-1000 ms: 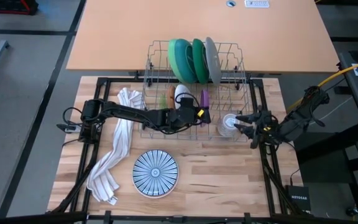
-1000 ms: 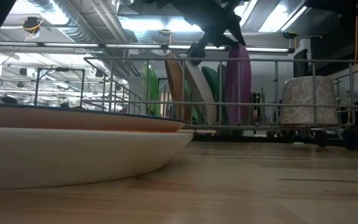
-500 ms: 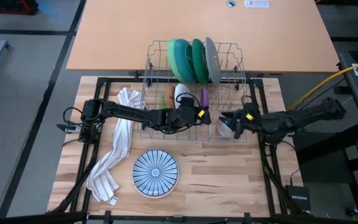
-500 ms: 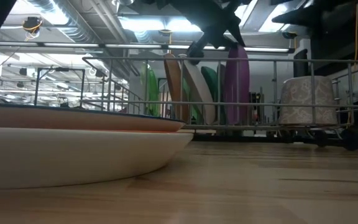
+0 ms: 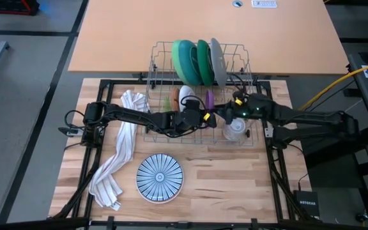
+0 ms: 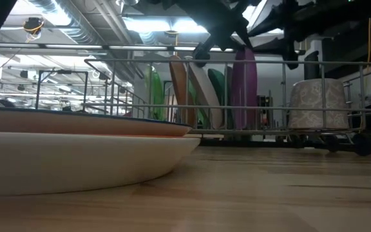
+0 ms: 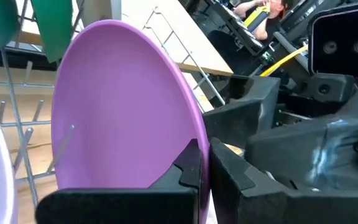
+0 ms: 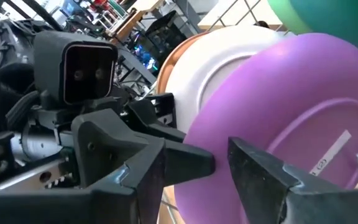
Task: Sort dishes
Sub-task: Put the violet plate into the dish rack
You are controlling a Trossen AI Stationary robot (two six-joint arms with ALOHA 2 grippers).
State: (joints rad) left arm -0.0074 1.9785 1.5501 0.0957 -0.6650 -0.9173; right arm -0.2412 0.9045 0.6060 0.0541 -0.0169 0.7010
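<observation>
A white striped towel [image 5: 117,163] lies crumpled on the wooden table [image 5: 235,179] beside a wire rack [image 5: 161,54].

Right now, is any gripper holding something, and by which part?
The left gripper is shut on the purple plate at its rim. The right gripper is open beside that plate, holding nothing.

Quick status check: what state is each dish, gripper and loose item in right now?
purple plate: upright in rack, pinched at its rim.
left gripper: shut on purple plate.
right gripper: open, at the purple plate.
white plate: upright in rack.
striped plate: flat on table.
glass cup: in rack.
green bowls: on edge in rack.
towel: crumpled on table.
</observation>
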